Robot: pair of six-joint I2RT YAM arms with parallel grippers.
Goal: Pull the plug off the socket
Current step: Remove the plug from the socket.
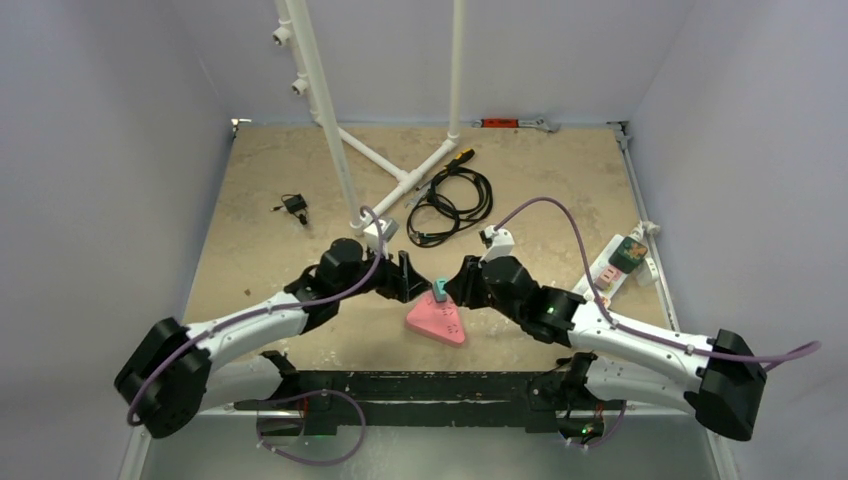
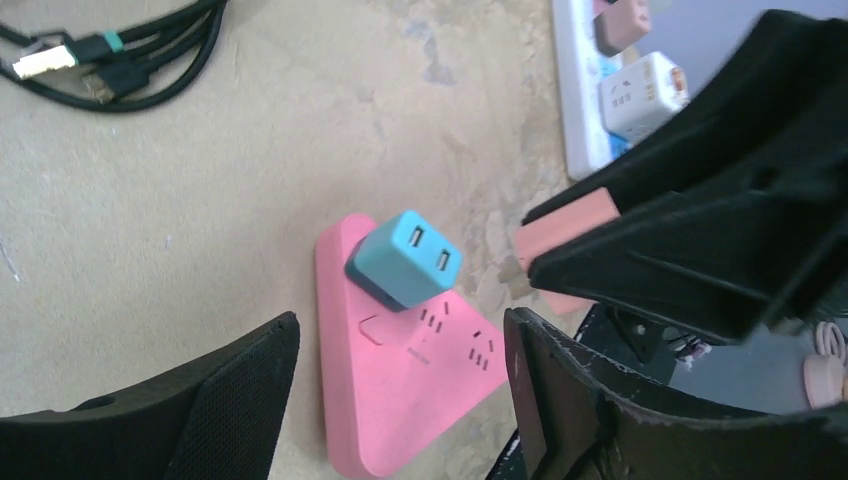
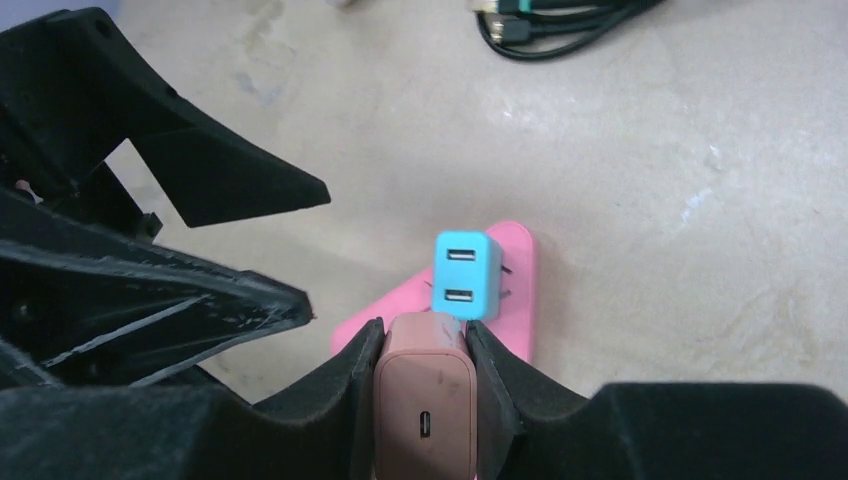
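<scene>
The pink triangular socket [image 1: 437, 322] lies flat on the table between both arms. A blue plug [image 2: 405, 258] with two USB ports rests tilted on its far corner, prongs showing at its side [image 3: 508, 270]. My right gripper [image 3: 425, 335] is shut on a brown plug [image 3: 425, 400], held clear of the socket and above its far corner; the prongs [image 2: 512, 270] hang in the air. My left gripper [image 2: 400, 330] is open, its two fingers standing either side of the socket without touching it.
A coiled black cable [image 1: 450, 200] lies behind the socket. A white power strip [image 1: 625, 262] with adapters sits at the right edge. A small black adapter [image 1: 294, 206] lies at the back left, beside the white pipe frame [image 1: 340, 150].
</scene>
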